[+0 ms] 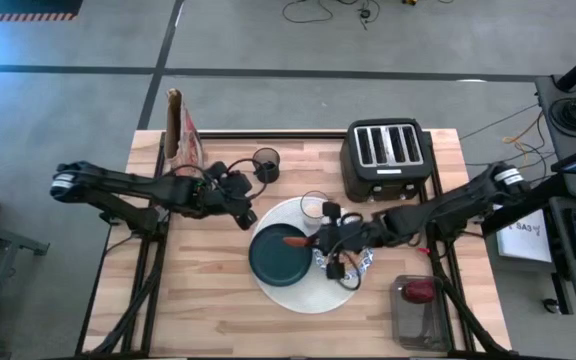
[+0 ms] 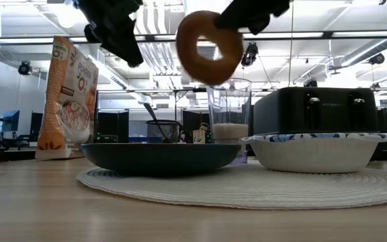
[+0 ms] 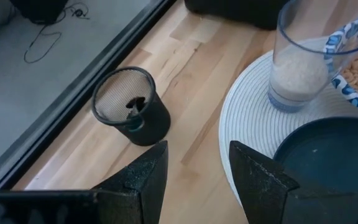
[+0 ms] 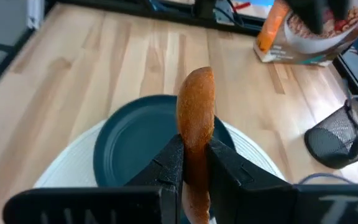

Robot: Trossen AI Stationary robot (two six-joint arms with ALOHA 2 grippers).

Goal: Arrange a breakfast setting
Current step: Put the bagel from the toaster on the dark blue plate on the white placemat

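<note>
Low view, right fingers (image 4: 194, 165) clamped on bagel (image 2: 209, 47) above dark green plate (image 2: 160, 159), left fingers (image 3: 194, 171) apart, cereal bag (image 2: 66, 97) lettering unreadable

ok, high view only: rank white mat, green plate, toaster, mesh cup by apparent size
1. white mat, largest
2. toaster
3. green plate: close to the toaster, and it stands taller, nearer the camera, so 2 and 3 are unsure
4. mesh cup, smallest

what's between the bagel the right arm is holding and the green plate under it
Nothing but air. In the low view the bagel, held by the right gripper, hangs clear above the dark green plate; the right wrist view shows the plate bare beneath.
</note>
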